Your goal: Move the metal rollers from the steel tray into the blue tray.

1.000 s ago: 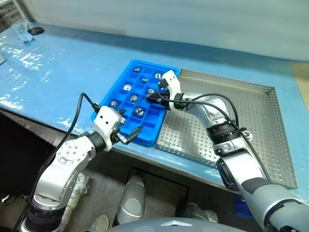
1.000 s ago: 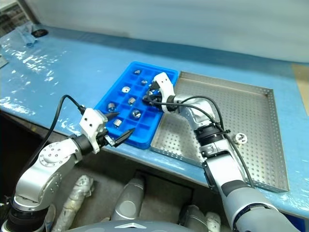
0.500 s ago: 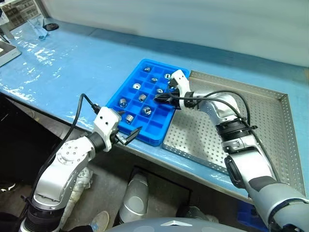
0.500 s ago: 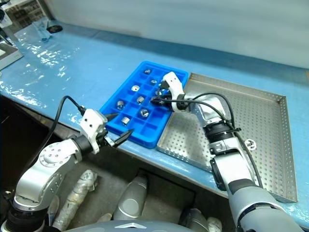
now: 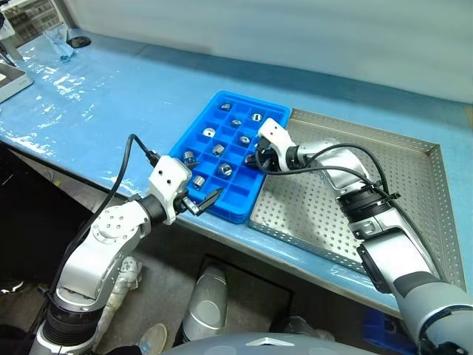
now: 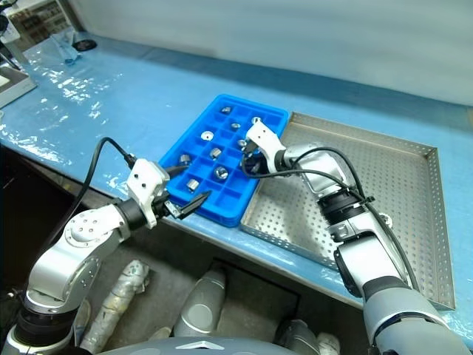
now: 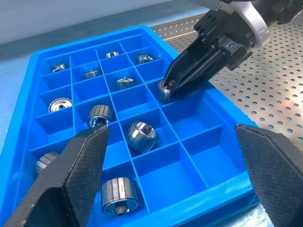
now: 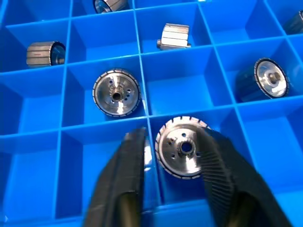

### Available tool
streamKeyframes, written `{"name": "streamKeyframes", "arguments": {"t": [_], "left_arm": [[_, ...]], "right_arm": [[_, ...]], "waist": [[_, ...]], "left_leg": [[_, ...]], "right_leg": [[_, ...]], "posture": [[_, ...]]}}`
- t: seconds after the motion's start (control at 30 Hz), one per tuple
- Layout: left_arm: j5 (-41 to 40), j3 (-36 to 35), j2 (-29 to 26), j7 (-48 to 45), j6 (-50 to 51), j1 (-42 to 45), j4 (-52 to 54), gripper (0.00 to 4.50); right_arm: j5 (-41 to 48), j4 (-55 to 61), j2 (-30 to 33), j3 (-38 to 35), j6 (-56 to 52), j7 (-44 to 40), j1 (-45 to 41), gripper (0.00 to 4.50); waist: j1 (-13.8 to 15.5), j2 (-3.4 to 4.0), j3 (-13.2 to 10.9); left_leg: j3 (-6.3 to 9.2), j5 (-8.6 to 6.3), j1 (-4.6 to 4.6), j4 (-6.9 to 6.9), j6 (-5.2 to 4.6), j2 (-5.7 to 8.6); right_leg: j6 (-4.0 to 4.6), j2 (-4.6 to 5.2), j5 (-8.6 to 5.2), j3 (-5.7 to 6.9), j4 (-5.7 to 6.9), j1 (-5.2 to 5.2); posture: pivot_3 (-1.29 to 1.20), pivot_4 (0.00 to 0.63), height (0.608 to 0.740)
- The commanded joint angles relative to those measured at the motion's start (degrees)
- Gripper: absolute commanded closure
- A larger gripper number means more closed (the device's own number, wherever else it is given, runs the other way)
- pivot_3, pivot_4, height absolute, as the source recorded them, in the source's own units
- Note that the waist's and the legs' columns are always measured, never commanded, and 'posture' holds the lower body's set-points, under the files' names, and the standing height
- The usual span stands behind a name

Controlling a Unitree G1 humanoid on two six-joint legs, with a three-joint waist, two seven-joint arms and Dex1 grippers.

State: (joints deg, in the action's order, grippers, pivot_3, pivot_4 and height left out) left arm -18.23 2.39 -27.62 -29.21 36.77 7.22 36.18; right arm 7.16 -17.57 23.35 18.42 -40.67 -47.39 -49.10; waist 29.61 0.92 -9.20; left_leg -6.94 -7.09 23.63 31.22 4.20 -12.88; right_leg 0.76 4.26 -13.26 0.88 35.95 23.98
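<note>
A roller (image 8: pixel 183 147) was seen between the parted fingers of the right claw (image 7: pixel 169 87), face-on to it and down in a blue tray (image 5: pixel 238 212) cell, apparently about to be grasped, while the wide-open left claw (image 5: pixel 201 203) was held empty nearby.

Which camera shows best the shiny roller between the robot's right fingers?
The right wrist view: the roller faces the camera, its hole and toothed rim plain, between the right gripper fingers, over a blue tray compartment. The left wrist view shows it small, from the side. In the eye views it is a speck.
</note>
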Motion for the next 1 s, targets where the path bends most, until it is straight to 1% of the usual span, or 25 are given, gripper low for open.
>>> {"name": "streamKeyframes", "arguments": {"t": [0.03,0.13,0.23,0.3,0.4,0.53,0.6,0.73,0.83,0.9,1.0], "left_arm": [[0.0,1.1,0.3,-0.4,-1.0,2.7,-1.0,0.0],[0.7,3.0,1.9,-0.8,-2.8,5.9,-4.7,0.0],[0.9,4.5,4.0,-1.2,-4.2,9.3,-8.4,0.0],[1.0,5.3,4.8,-1.9,-5.2,11.0,-10.4,0.0],[1.2,6.9,5.7,-3.7,-6.8,13.4,-13.5,0.0],[1.5,8.6,7.1,-6.3,-9.5,17.4,-19.0,0.0],[1.6,9.6,8.6,-7.8,-11.0,20.2,-22.4,0.0],[2.3,10.7,9.7,-10.0,-13.3,22.3,-25.8,0.0],[2.2,11.2,10.6,-11.7,-14.4,23.7,-27.9,0.0],[2.2,11.3,10.8,-12.7,-14.9,24.2,-28.9,0.0],[2.3,11.5,11.0,-13.7,-15.5,24.7,-29.9,0.0]], "right_arm": [[3.3,1.5,-1.2,-7.2,0.8,1.8,-0.1,2.13],[7.9,4.5,-3.0,-16.3,1.3,6.3,1.5,2.13],[13.9,10.0,-4.2,-26.4,0.5,10.3,4.5,2.13],[16.6,13.7,-4.0,-31.2,-0.3,12.5,7.1,2.13],[16.9,17.7,-2.0,-35.6,-0.2,16.3,12.4,2.13],[15.8,21.4,2.4,-38.9,-2.9,20.9,18.2,2.13],[14.8,23.3,6.8,-38.7,-7.7,21.9,21.2,2.13],[15.0,25.3,10.5,-39.7,-11.7,24.2,23.2,2.13],[17.1,27.8,14.2,-42.0,-19.7,24.1,24.6,2.13],[18.1,29.0,16.1,-42.4,-23.1,23.2,26.4,2.13],[19.0,30.0,16.8,-42.8,-26.5,23.1,28.3,2.13]], "waist": [[-0.1,0.0,0.0],[-0.1,0.0,0.0],[-0.1,0.0,0.0],[-0.6,0.0,0.0],[-1.2,0.0,0.0],[-3.3,0.01,0.0],[-4.8,0.03,0.0],[-8.2,0.05,0.0],[-10.5,0.09,0.0],[-11.6,0.09,0.0],[-13.3,0.09,0.0]], "left_leg": [[0.0,0.01,0.0,0.01,0.02,0.0],[0.0,0.03,0.0,0.08,0.04,0.01],[-0.02,0.04,-0.03,0.17,0.07,0.04],[-0.04,0.06,-0.05,0.23,0.09,0.05],[-0.08,0.11,-0.17,0.23,0.18,0.05],[-0.11,0.2,-0.21,0.21,0.33,0.07],[-0.13,0.26,-0.23,0.16,0.41,0.09],[-0.19,0.28,-0.29,0.12,0.43,0.12],[-0.23,0.28,-0.28,0.07,0.43,0.14],[-0.25,0.27,-0.24,0.05,0.41,0.15],[-0.25,0.27,-0.25,0.04,0.4,0.14]], "right_leg": [[0.0,0.0,0.0,0.0,0.04,0.02],[0.0,0.01,0.0,-0.05,0.17,0.03],[0.0,0.01,-0.01,-0.16,0.38,0.05],[0.0,0.01,-0.01,-0.22,0.51,0.11],[-0.01,0.01,-0.01,-0.29,0.62,0.1],[-0.03,0.01,0.0,-0.34,0.68,0.11],[-0.05,0.01,0.01,-0.36,0.69,0.13],[-0.09,-0.01,0.04,-0.45,0.69,0.12],[-0.1,-0.01,0.04,-0.48,0.69,0.17],[-0.1,-0.01,0.03,-0.49,0.67,0.19],[-0.11,-0.02,0.03,-0.48,0.62,0.19]], "posture": [[0.64,0.15,0.74],[0.6,0.15,0.74],[0.54,0.15,0.74],[0.5,0.15,0.74],[0.45,0.15,0.74],[0.36,0.15,0.74],[0.32,0.15,0.74],[0.27,0.15,0.74],[0.24,0.15,0.74],[0.23,0.15,0.74],[0.22,0.15,0.74]]}}
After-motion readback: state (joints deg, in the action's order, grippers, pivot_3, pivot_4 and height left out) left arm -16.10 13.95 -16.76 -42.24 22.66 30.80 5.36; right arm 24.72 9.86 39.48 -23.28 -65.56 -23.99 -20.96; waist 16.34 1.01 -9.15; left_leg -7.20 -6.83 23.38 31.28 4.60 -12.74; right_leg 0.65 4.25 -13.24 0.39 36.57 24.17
